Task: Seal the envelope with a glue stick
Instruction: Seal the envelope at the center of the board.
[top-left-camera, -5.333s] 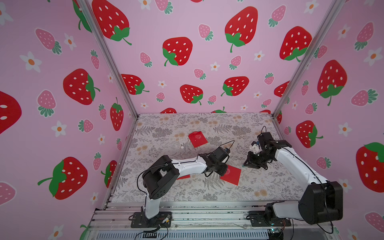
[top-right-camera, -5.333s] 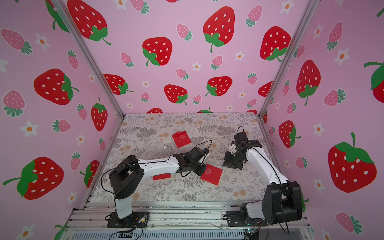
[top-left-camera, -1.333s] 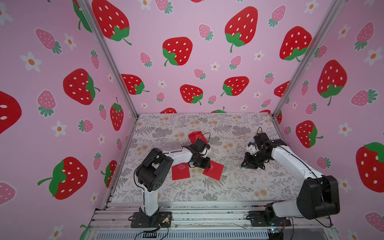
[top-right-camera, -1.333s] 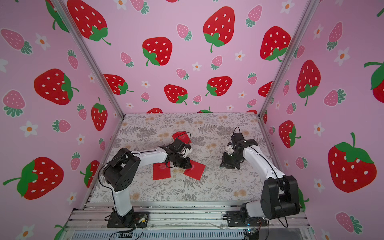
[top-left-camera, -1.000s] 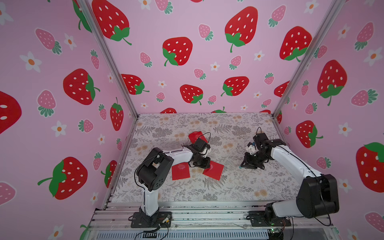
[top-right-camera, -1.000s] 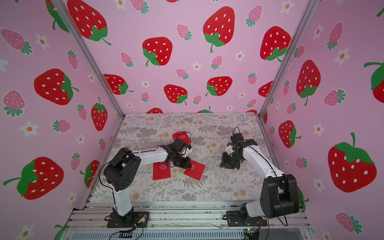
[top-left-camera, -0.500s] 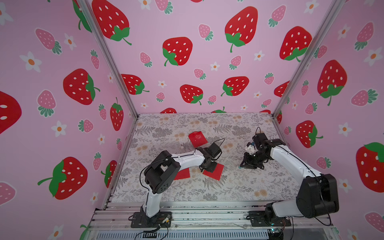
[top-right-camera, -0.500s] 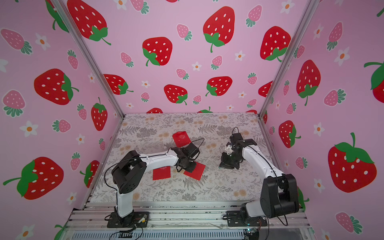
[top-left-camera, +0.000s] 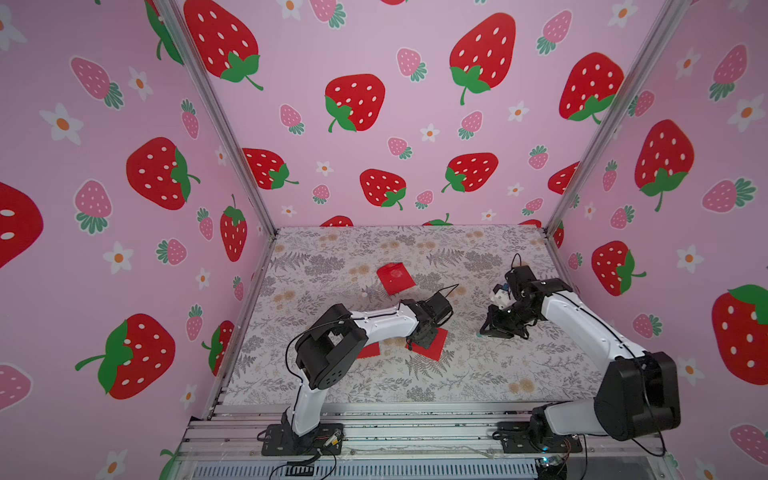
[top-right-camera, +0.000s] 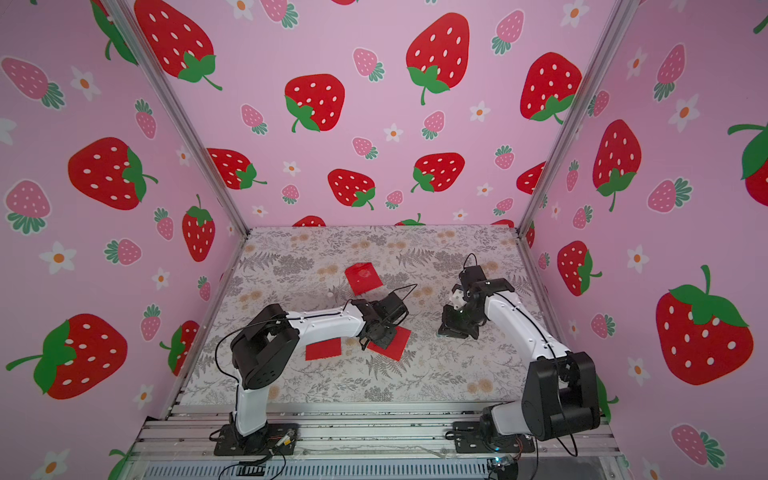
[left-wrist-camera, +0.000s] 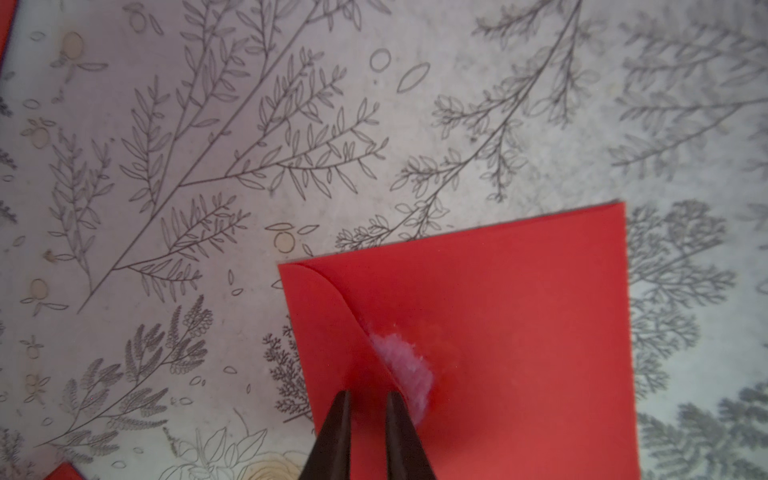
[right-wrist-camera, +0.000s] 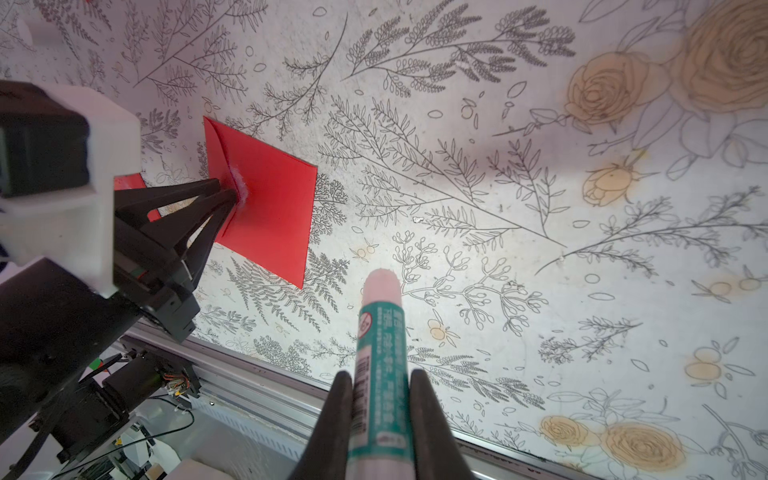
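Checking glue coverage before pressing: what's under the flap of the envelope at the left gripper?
A whitish glue smear peeks out along the edge of the flap. Anything further in is covered by the flap itself.

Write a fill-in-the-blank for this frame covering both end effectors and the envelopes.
The right end effector is shut on the glue stick, whose cap is ___.
The left end effector touches a ___ envelope.
The table holds ___ envelopes.
Missing words: off; red; three.
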